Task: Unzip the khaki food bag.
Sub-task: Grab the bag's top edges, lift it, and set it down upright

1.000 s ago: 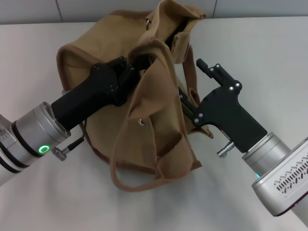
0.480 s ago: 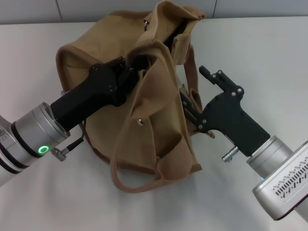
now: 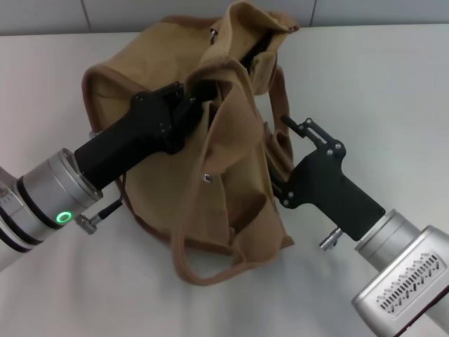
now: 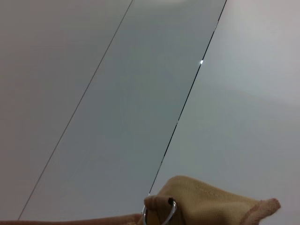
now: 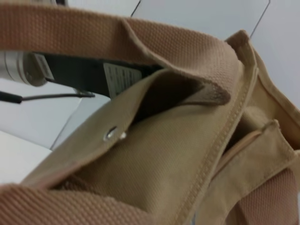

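The khaki food bag lies slumped in the middle of the white table, its top crumpled and gaping toward the far side. A metal snap shows on its front pocket, and one strap handle loops toward me. My left gripper reaches into the bag's top from the left, its tip buried under a fabric fold. My right gripper presses against the bag's right side, one fingertip hidden by cloth. The right wrist view shows the pocket snap and a strap close up.
The white table lies around the bag, with a grey tiled wall behind. The left wrist view shows that wall and the bag's corner with a metal ring. My left arm's black body shows behind the bag in the right wrist view.
My right gripper has dropped lower and nearer along the bag's right side and its wrist has turned. The bag's front fabric and strap loop have sagged nearer. The left arm holds still.
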Motion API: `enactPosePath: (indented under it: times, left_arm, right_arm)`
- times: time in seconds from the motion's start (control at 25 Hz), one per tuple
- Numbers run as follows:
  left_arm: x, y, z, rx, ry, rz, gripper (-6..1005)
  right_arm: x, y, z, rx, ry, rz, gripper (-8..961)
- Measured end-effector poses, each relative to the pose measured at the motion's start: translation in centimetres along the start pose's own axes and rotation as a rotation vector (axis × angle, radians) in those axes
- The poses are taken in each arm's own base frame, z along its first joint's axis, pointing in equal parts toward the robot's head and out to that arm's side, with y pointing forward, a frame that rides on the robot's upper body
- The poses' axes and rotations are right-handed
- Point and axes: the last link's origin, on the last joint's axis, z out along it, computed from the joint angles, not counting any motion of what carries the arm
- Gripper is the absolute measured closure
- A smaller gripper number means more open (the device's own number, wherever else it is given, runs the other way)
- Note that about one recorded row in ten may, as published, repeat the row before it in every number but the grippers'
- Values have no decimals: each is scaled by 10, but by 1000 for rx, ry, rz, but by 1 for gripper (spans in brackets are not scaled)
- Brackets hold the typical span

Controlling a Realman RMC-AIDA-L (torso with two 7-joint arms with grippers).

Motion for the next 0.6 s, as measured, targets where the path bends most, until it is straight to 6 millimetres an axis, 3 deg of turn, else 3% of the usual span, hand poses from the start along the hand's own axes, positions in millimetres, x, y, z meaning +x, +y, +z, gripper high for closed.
enactPosePath:
  times: [0.52, 0.6]
  left_arm:
    - [-1, 0, -2, 5, 0, -2, 832]
    - [-1, 0, -2, 5, 0, -2, 832]
  right_arm:
    - [-12, 5, 6, -15, -59, 15, 300]
    - [-13, 6, 6, -25, -64, 10, 342]
